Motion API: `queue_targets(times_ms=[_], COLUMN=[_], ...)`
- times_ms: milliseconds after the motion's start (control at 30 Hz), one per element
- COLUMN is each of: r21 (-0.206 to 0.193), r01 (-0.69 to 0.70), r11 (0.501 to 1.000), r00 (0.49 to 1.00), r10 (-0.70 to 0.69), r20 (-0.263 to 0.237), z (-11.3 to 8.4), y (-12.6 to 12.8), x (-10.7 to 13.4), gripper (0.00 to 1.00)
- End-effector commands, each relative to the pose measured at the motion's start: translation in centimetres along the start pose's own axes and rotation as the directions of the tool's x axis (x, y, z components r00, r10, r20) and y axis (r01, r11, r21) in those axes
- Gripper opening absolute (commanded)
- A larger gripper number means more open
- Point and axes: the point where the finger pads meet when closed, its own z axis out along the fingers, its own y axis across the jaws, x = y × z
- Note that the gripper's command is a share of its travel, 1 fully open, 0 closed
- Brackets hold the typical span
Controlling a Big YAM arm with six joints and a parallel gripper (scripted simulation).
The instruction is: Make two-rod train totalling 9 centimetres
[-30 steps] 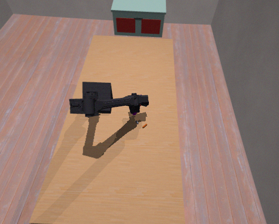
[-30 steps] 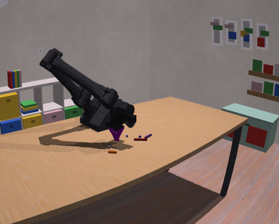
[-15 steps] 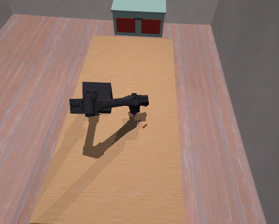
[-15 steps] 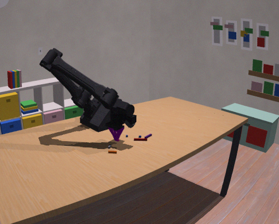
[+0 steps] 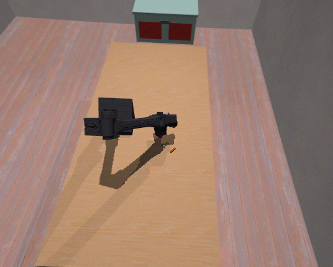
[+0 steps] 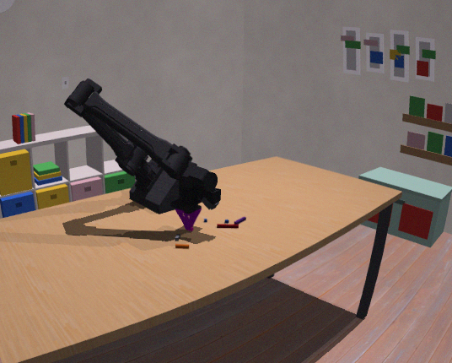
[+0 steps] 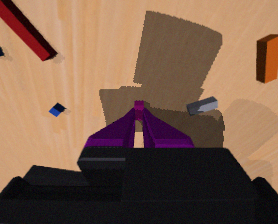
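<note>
My gripper (image 5: 160, 136) (image 6: 190, 229) (image 7: 139, 112) points down, its purple fingers shut on a small magenta rod (image 7: 139, 104) at their tips, low over the table; the exact height is unclear. A red rod (image 6: 228, 225) (image 7: 27, 31) lies flat, upper left in the wrist view. A purple rod (image 6: 240, 220) lies near its far end, turned at an angle to it. One blue rod (image 6: 205, 220) (image 7: 56, 109) lies between gripper and red rod; another blue rod (image 6: 226, 221) lies behind the red one. A grey rod (image 6: 177, 237) (image 7: 202, 106) and an orange rod (image 5: 173, 149) (image 6: 182, 246) (image 7: 267, 59) lie on the gripper's other side.
The arm's base stands on the wooden table (image 5: 161, 217) (image 6: 105, 287) at its left edge in the top view. The arm hides most rods there. Its shadow falls around the fingers and the grey rod. A green cabinet (image 5: 165, 7) (image 6: 405, 183) stands beyond the table's end.
</note>
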Motion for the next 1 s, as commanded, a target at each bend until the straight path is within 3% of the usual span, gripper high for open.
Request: queue_targets(times_ms=[0, 967], r21=[0.006, 0.006], r01=[-0.006, -0.006], r11=[1.0, 1.0], r00=[1.0, 1.0], r10=[0.006, 0.006], r20=[0.006, 0.009], z=[0.41, 0.47], y=[-0.44, -0.39], x=[-0.39, -0.41], gripper=[0.04, 0.04])
